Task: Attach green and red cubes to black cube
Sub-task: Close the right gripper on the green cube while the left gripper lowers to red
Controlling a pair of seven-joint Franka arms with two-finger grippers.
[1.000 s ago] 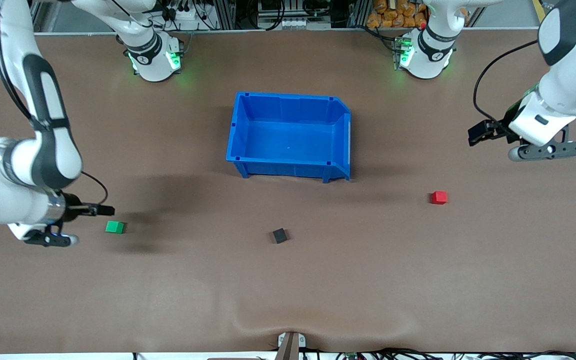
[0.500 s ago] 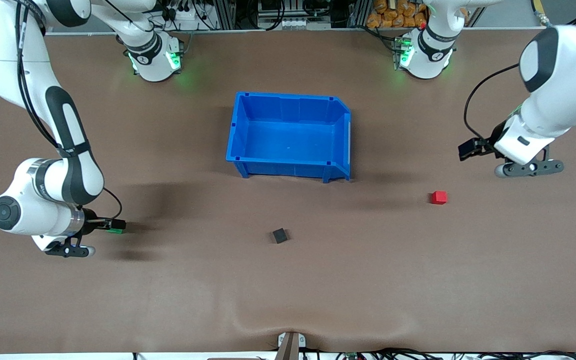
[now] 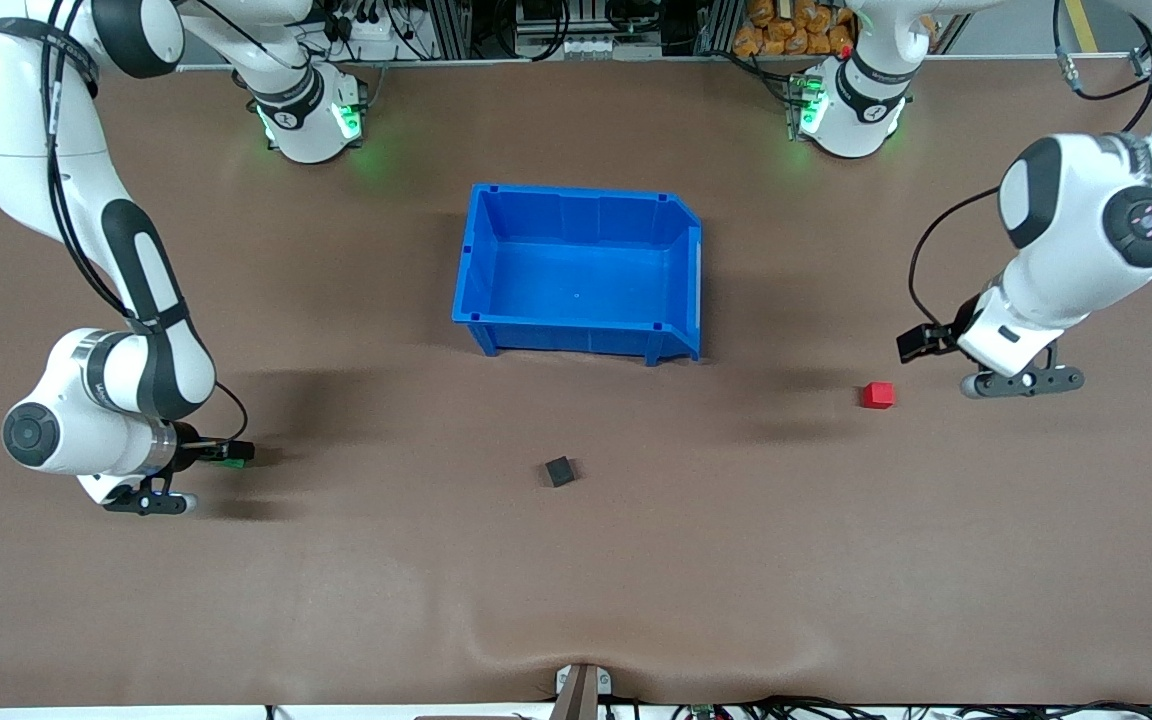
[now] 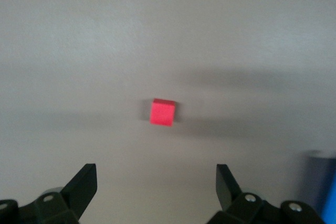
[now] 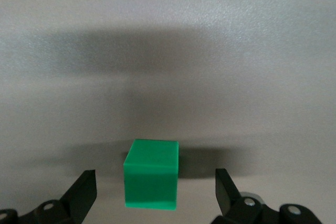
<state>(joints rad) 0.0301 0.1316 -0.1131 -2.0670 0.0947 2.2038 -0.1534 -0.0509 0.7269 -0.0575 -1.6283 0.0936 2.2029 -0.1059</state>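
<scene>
The green cube (image 5: 152, 161) lies on the brown table at the right arm's end. My right gripper (image 5: 155, 174) is open, low over it, with one finger on each side and not touching. In the front view the right gripper (image 3: 221, 455) hides most of the green cube (image 3: 234, 462). The red cube (image 3: 877, 395) lies at the left arm's end. My left gripper (image 3: 956, 360) is open and empty, above the table beside the red cube (image 4: 162, 112), which lies ahead of its fingertips (image 4: 89, 174). The black cube (image 3: 560, 471) sits alone mid-table, nearer the front camera than the bin.
An empty blue bin (image 3: 576, 335) stands mid-table, farther from the front camera than the black cube. Both robot bases stand along the table's edge farthest from the front camera. The table's front edge has a small clamp (image 3: 581, 685).
My right gripper has moved over the green cube and now covers it. My left gripper has come down and moved toward the red cube. No cube has moved.
</scene>
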